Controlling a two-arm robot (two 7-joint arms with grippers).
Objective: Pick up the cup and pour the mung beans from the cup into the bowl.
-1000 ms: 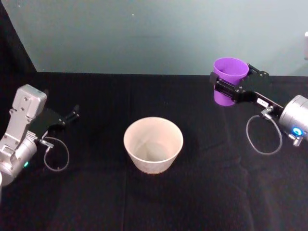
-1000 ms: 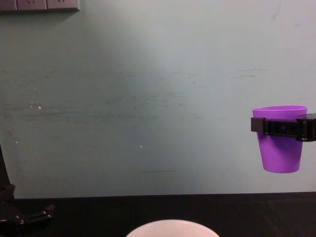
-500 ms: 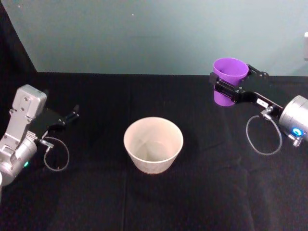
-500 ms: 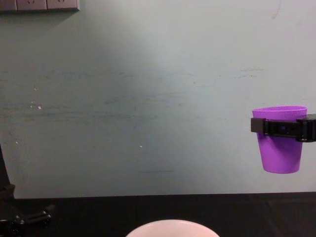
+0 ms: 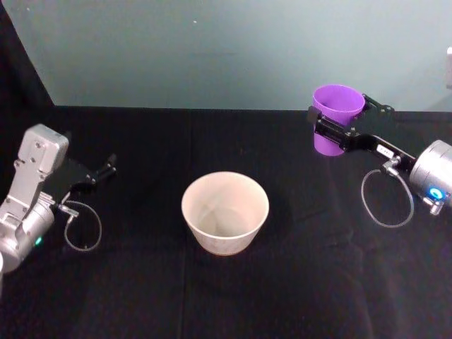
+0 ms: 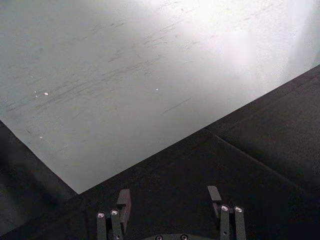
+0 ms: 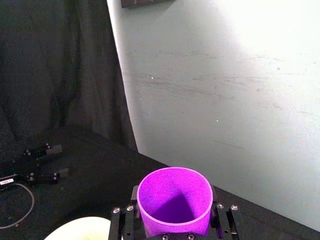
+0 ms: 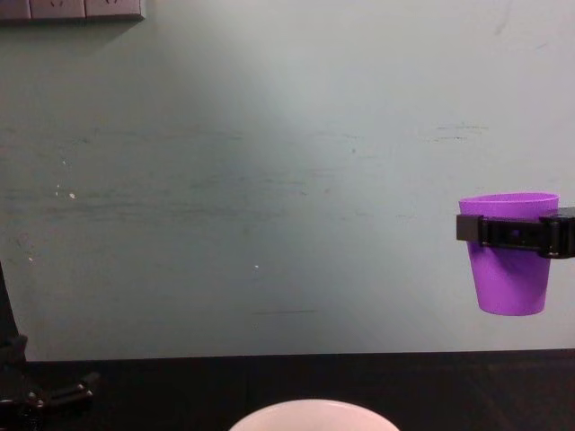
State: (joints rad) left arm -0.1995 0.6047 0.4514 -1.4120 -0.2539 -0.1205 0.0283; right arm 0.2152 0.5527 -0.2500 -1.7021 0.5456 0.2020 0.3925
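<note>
Purple plastic is what I'm watching: the cup (image 8: 510,283) hangs upright, well clear of the black table (image 5: 318,282), with the right gripper (image 5: 337,107) closed around it just under the rim, one finger on each side. It sits far right and behind the bowl (image 5: 224,240), which stands alone at the middle of the cloth. The left gripper (image 6: 170,197) is parked low on the left, fingers spread with nothing between them. From the right wrist view I can see only purple down the cup's inside, so I can't confirm how many beans it carries. My main worry is tipping before the lip is over the bowl, since beans would scatter across the cloth. The cup also tapers and looks slick, so I think it could slide through the fingers once tilted. Coming in too low could clip the bowl's rim and shove it.
</note>
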